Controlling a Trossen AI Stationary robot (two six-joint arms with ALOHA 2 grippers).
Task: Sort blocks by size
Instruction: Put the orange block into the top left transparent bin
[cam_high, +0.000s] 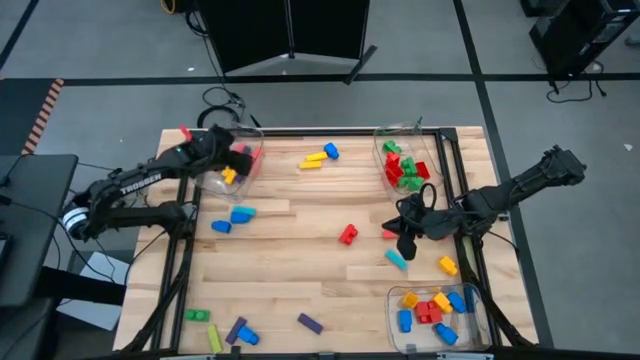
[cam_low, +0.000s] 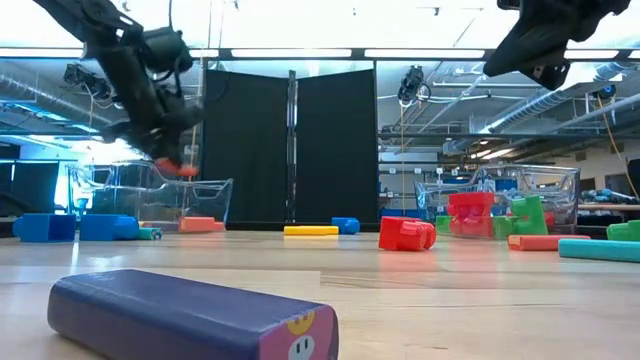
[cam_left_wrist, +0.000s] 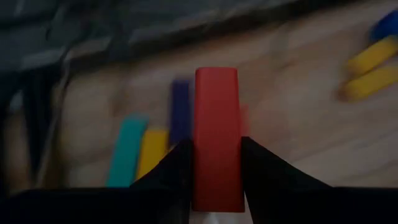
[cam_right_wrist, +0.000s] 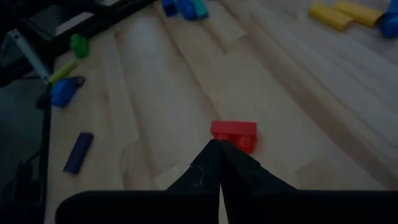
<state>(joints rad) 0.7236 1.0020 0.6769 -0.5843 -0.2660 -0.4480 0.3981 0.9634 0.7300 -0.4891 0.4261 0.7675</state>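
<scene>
My left gripper (cam_high: 238, 158) hangs over the clear bin (cam_high: 215, 185) at the table's far left, shut on a long red bar (cam_left_wrist: 216, 118). In the left wrist view, teal, yellow and blue bars (cam_left_wrist: 127, 152) lie in that bin below it. In the low view the left gripper (cam_low: 168, 160) is above the bin's wall (cam_low: 150, 200). My right gripper (cam_high: 408, 238) hovers shut and empty over the table's right half, just short of a red brick (cam_right_wrist: 234, 134) that rests flat on the wood. Other blocks lie scattered over the table. My left gripper pinches the red bar by its two long sides (cam_left_wrist: 202, 158) between its two fingers (cam_left_wrist: 177, 165). The bar lies along the fingers and sticks out past their tips. The fingers slant downward over the bin. The bar is lifted clear of the blocks below.
A bin (cam_high: 405, 165) of red and green blocks stands at the far right. Another bin (cam_high: 435, 310), with blue, yellow and red blocks, is at the near right. Loose pieces include yellow bars (cam_high: 315, 160), blue blocks (cam_high: 232, 217), a teal bar (cam_high: 396, 259) and a purple bar (cam_low: 190, 315).
</scene>
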